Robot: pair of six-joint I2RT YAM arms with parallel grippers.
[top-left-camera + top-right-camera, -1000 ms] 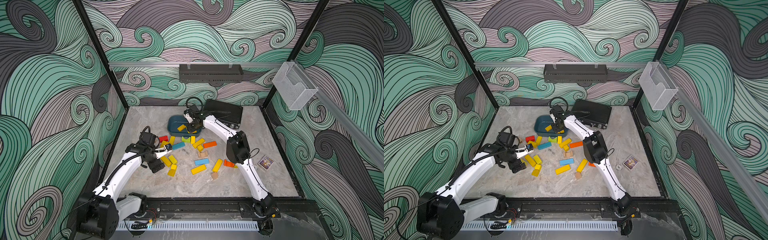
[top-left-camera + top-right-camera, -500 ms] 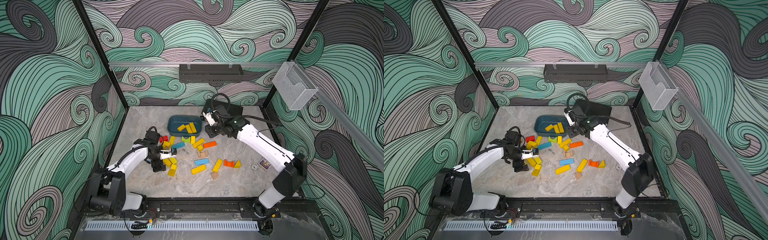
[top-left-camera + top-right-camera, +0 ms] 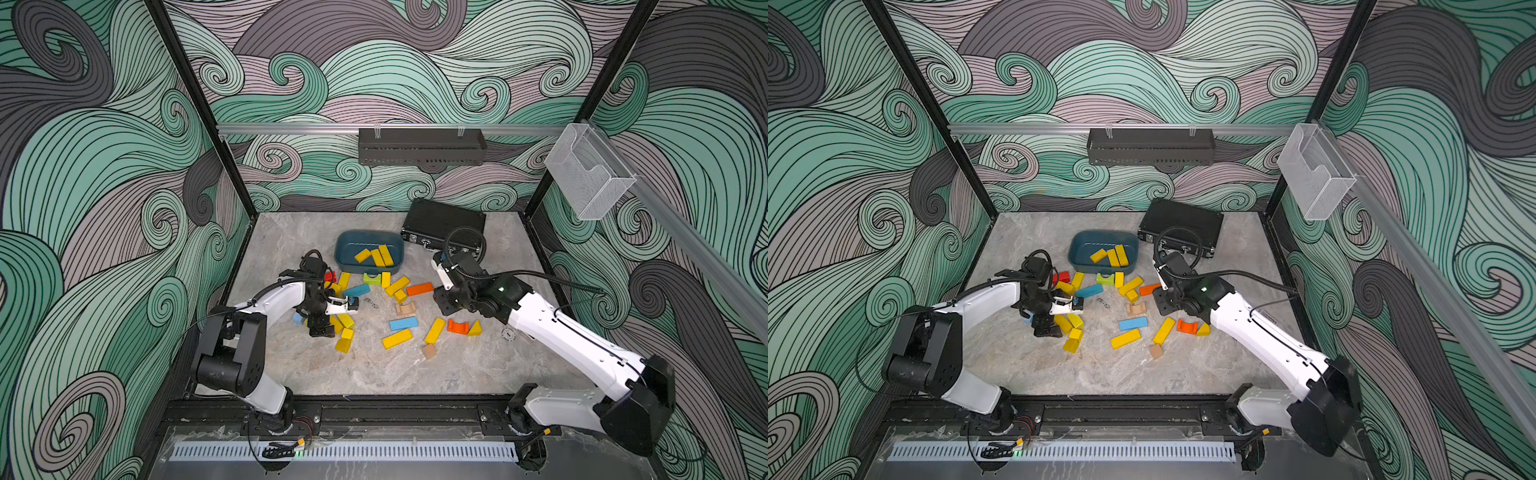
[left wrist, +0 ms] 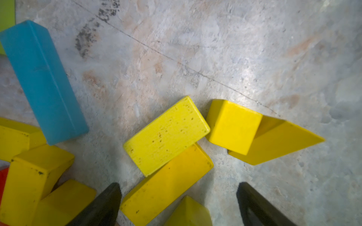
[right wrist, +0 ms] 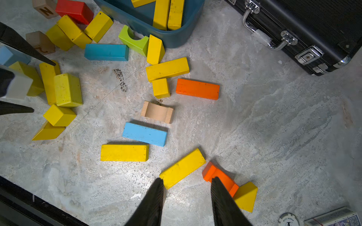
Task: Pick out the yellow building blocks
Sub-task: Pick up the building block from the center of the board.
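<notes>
Left hand open wide, straddling yellow blocks left of centre. Right hand slightly open, empty, above table. Three more in tub; rest scattered mid-table. Open room along front edge.

Some blocks are yellow, the tray teal, the tabletop marbled grey.

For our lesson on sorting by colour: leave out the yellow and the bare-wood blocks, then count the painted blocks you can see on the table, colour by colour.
Red blocks: 1
Orange blocks: 2
Blue blocks: 3
Lime-green blocks: 1
Total: 7
</notes>
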